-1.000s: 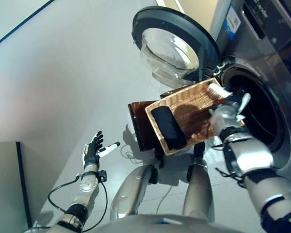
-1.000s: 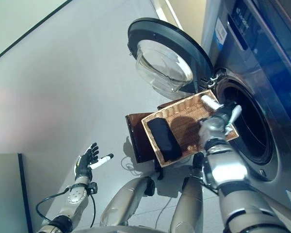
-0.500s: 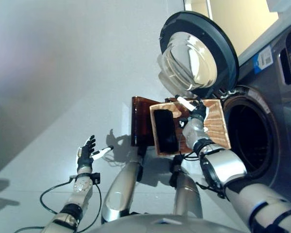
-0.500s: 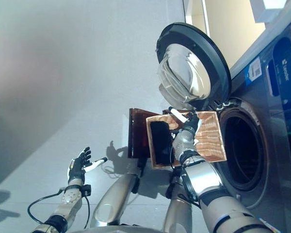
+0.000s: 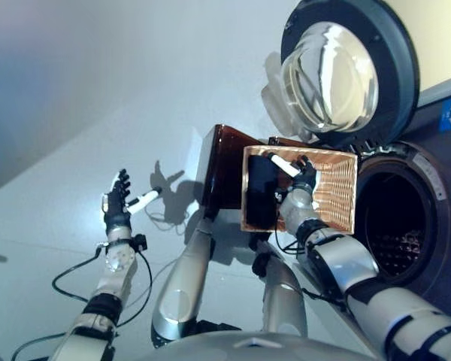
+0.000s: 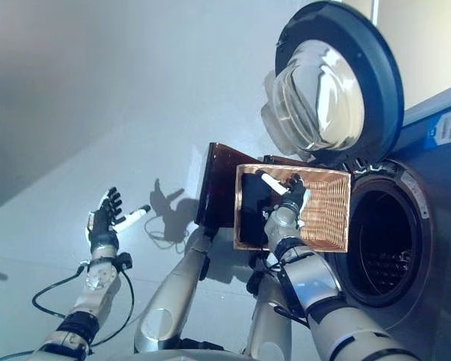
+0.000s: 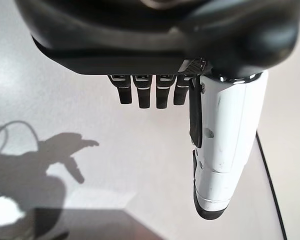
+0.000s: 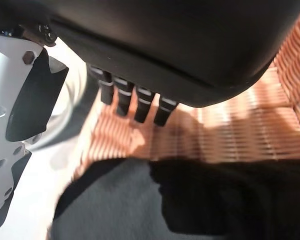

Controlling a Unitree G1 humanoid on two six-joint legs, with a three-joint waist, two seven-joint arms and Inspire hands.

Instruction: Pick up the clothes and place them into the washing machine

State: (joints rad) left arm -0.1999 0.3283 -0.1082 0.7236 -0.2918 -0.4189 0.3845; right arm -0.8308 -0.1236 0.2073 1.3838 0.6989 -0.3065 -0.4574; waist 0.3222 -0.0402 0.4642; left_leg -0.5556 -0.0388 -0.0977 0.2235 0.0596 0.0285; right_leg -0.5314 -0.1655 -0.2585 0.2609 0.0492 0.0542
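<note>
A black garment [image 5: 260, 192] lies in the wicker basket [image 5: 335, 197], at the end away from the washing machine. My right hand [image 5: 301, 181] hovers over the basket's middle, right beside the garment, open, its white thumb pointing toward the cloth. The right wrist view shows straight fingers [image 8: 138, 104] above the weave [image 8: 250, 130], with the dark cloth [image 8: 140, 200] just below the palm and nothing held. My left hand [image 5: 118, 204] is raised over the floor far to the left, open and empty [image 7: 145, 92].
The basket rests on a dark brown stool [image 5: 219, 167]. The washing machine's drum opening [image 5: 398, 229] gapes just right of the basket, and its round glass door [image 5: 344, 71] stands swung open above. Grey floor [image 5: 98, 90] spreads to the left.
The camera has swung, shifting the whole scene. My right hand has moved from the basket's washer-side edge to its middle beside the black garment. The left hand stays open and raised.
</note>
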